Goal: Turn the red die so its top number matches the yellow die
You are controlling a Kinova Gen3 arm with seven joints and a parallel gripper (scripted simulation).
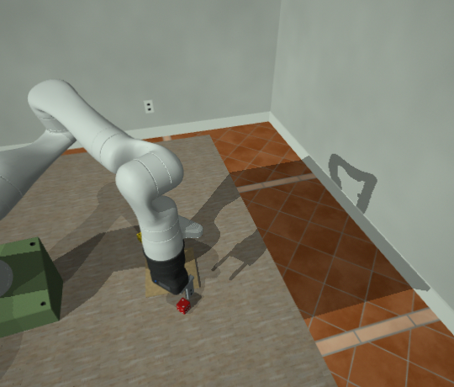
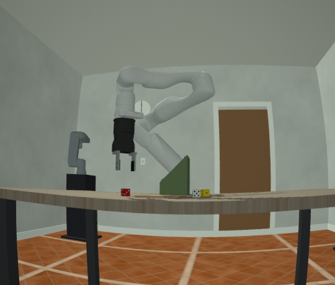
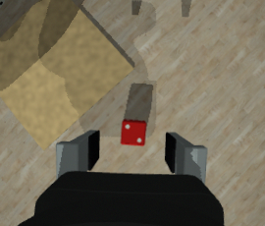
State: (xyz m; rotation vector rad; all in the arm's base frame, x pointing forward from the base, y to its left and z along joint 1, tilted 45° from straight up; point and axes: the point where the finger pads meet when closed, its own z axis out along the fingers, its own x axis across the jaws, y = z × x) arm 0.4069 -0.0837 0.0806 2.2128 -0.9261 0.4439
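The red die [image 3: 133,133], off the tan mat [image 3: 54,81] at its 4 o'clock, is judged light, rigid, smooth; opposite flat faces should be pinched. The gripper [image 3: 132,151] is held wide, empty.
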